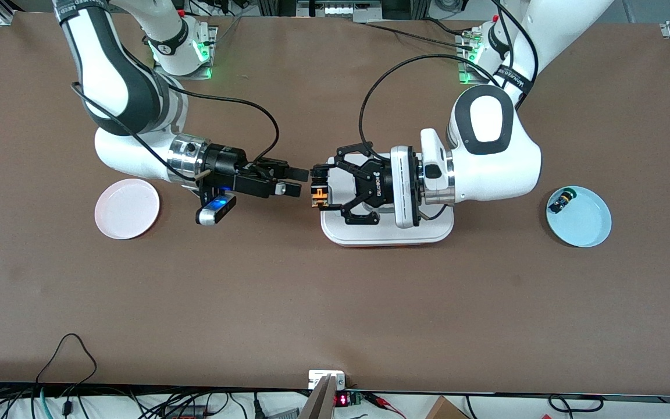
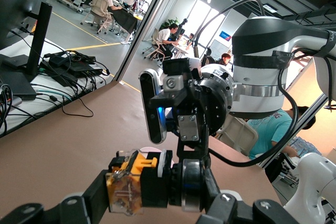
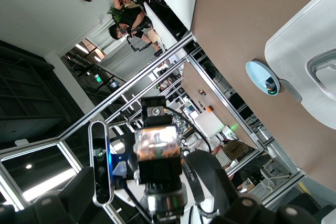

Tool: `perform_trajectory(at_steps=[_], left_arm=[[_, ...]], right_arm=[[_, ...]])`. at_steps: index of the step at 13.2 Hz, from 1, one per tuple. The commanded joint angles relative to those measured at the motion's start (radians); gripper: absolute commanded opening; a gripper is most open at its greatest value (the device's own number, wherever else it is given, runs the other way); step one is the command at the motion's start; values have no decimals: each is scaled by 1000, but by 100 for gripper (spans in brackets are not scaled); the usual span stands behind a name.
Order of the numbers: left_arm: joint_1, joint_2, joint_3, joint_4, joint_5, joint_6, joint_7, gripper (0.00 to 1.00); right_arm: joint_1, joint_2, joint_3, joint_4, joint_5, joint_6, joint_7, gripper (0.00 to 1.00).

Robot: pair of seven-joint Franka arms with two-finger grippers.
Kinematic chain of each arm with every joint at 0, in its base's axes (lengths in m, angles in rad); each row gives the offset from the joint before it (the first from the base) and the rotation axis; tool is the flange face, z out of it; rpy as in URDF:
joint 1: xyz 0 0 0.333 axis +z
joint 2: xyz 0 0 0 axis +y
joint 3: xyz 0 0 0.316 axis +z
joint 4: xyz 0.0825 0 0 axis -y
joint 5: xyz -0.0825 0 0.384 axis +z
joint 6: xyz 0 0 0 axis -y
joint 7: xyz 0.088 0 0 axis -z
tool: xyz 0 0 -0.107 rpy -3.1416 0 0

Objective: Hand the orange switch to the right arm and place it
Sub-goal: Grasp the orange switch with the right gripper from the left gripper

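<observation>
Surface: brown matte tabletop [image 1: 335, 302] in an open workshop; you have a round pink plate [image 1: 127, 208] toward the right arm's end, a round pale-blue plate [image 1: 578, 216] toward the left arm's end, and a white rounded tray [image 1: 387, 230] between them.
Task item: small black push-button switch with orange cap and yellowish side parts [image 1: 318, 195], up in the air at the tray's edge, clamped in the left gripper [image 1: 319, 187].
Left arm: reaches level toward the table's middle, its wide black linkage claw closed on the switch.
Right arm: levelled head-on at it; the slim black right gripper [image 1: 296, 181] has its fingers apart, tips just beside the switch and seemingly not yet around it.
Decoy: a similar black switch [image 1: 562, 201] lies on the blue plate; its cap colour is hard to read.
Risk one: if you release the claw before the slim fingers bite, the switch drops to the table.
Risk two: misaligned tips could knock or twist it in the claw.
</observation>
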Motion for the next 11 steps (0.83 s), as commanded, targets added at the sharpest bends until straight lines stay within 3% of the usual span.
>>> perform_trajectory(at_steps=[1, 6, 11], left_arm=[[-24, -11, -2, -4, -36, 47, 32, 9], [-45, -10, -2, -4, -44, 53, 32, 9], [-44, -10, -2, -4, -45, 52, 32, 9]], right_arm=[[18, 29, -3, 43, 16, 24, 17, 97], [28, 35, -3, 46, 31, 22, 16, 88], [18, 26, -5, 40, 24, 8, 12, 85]])
